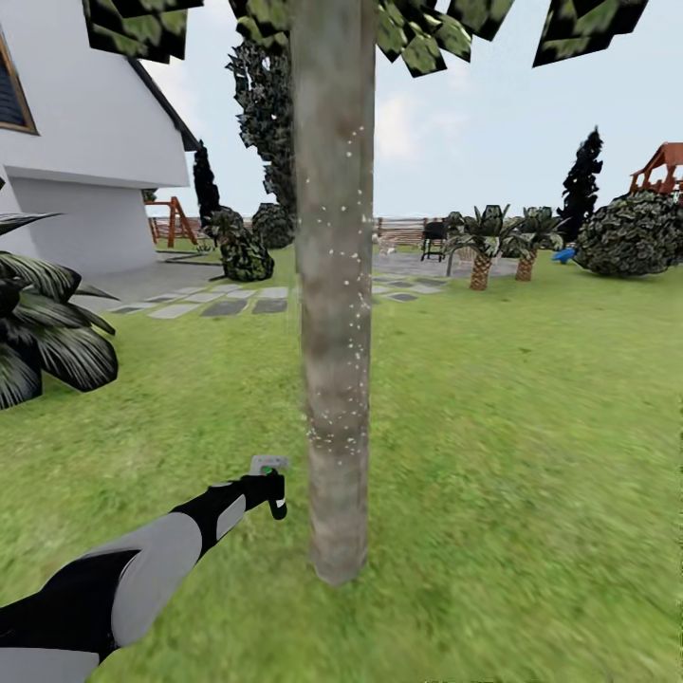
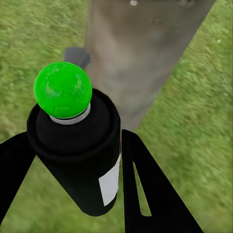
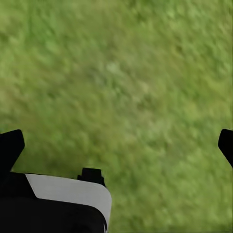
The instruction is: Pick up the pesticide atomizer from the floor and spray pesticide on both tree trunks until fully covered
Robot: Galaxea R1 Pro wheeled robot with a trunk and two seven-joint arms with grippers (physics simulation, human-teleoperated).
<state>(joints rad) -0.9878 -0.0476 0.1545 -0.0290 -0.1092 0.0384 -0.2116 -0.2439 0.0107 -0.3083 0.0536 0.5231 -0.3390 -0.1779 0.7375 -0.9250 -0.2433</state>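
While the left claw gripped the atomizer low beside the trunk, spraying of this tree was under way: white specks dotted its middle, little near the base. Next, I judged, aim lower. Over grass, the right claw stood wide, empty.

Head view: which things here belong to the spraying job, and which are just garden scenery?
Job:
- pesticide atomizer, held in the left gripper
- tree trunk
- white pesticide specks on its bark

Scenery:
- white house
- stepping stones
- small palms
- dark conifer
- wooden playset
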